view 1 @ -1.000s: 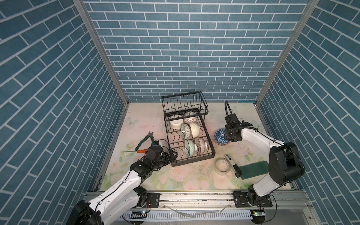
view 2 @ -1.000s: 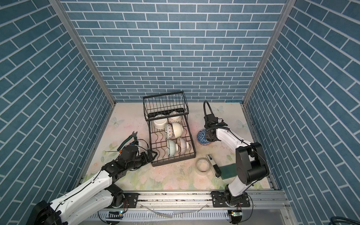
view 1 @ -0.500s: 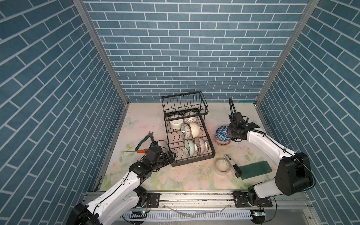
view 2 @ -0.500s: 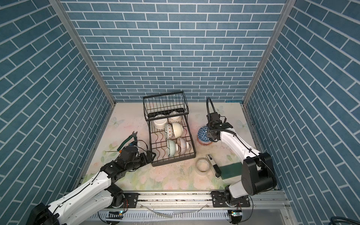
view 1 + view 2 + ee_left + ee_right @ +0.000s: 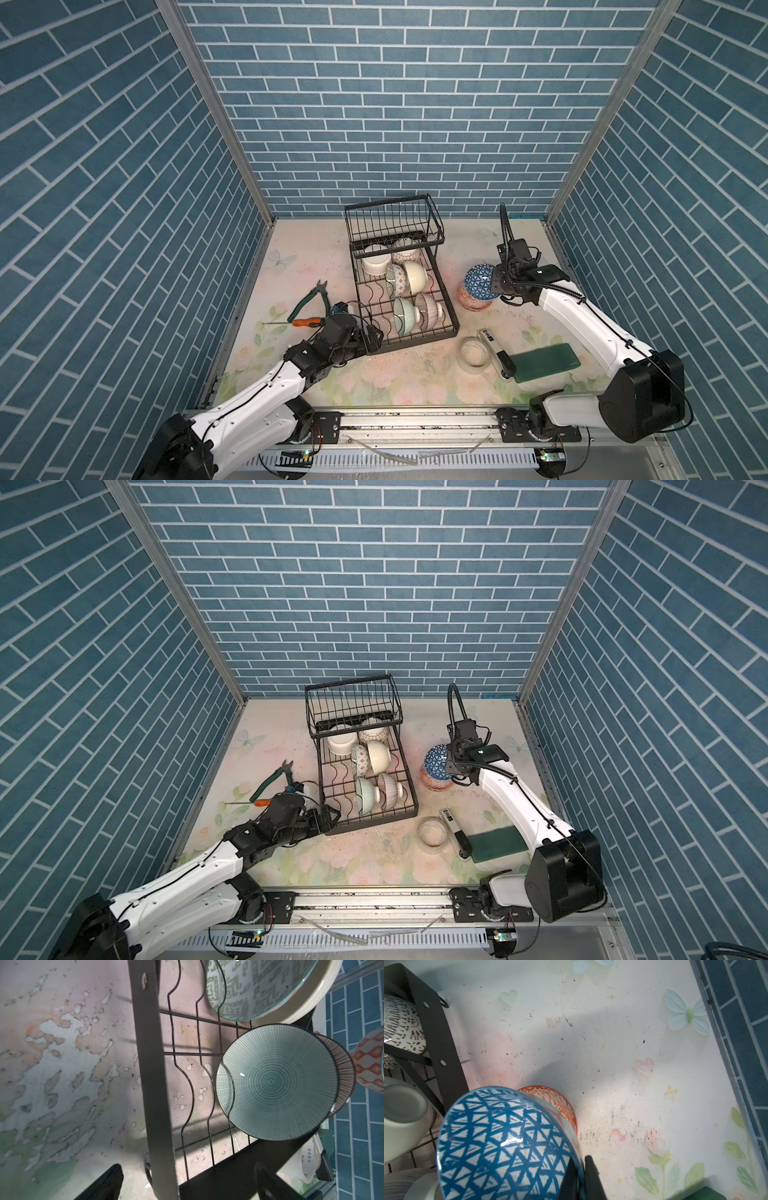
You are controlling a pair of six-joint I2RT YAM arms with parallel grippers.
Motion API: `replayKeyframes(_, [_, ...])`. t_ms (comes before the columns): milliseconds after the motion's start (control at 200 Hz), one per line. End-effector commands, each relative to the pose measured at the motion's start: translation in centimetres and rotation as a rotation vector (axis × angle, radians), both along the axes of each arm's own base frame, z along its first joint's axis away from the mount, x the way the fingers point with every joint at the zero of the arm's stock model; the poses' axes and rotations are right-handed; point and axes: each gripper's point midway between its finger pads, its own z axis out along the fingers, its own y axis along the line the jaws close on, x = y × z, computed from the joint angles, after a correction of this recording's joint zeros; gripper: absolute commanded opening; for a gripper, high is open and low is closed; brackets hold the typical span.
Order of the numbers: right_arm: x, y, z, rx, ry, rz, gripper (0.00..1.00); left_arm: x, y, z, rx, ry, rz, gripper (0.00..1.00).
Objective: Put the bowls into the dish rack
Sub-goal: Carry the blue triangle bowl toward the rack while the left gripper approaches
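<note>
The black wire dish rack (image 5: 415,340) (image 5: 374,823) stands mid-table and holds several bowls: white (image 5: 376,259), cream (image 5: 415,276), pale green (image 5: 404,316) (image 5: 276,1082) and brown-striped (image 5: 430,309). To its right, my right gripper (image 5: 496,284) (image 5: 580,1159) is shut on the rim of a blue-lattice bowl (image 5: 478,282) (image 5: 500,1142). That bowl is tilted and held just above an orange-patterned bowl (image 5: 471,301) (image 5: 560,1101) on the table. My left gripper (image 5: 374,336) (image 5: 188,1165) is open, its fingers either side of the rack's near-left corner rail (image 5: 153,1084), holding nothing.
Green-handled pliers (image 5: 309,297) and an orange screwdriver (image 5: 305,322) lie left of the rack. A tape ring (image 5: 476,353), a small black-and-white device (image 5: 496,349) and a dark green pad (image 5: 544,361) lie at the front right. Brick walls close in three sides.
The right gripper has lifted the blue-lattice bowl off the orange bowl and tilted it, uncovering the orange bowl beneath. The left arm has moved slightly.
</note>
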Motion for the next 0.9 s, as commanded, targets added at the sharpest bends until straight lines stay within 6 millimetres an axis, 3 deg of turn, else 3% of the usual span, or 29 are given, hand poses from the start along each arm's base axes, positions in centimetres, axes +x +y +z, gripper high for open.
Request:
replayKeyframes(0, [0.1,-0.3,1.7,-0.004,-0.051,0.004,0.00,1.0,-1.0,1.5,-0.027,-0.050,0.008,1.00])
replayKeyframes(360, [-0.1,-0.4,1.8,-0.010,-0.052,0.003,0.00,1.6,-4.6,2.6,-0.054,-0.074,-0.069,1.00])
replayKeyframes(895, [-0.9,-1.3,1.4,-0.048,-0.040,-0.012,0.00,2.1,-9.3,2.1,-0.063,-0.063,-0.168,1.00])
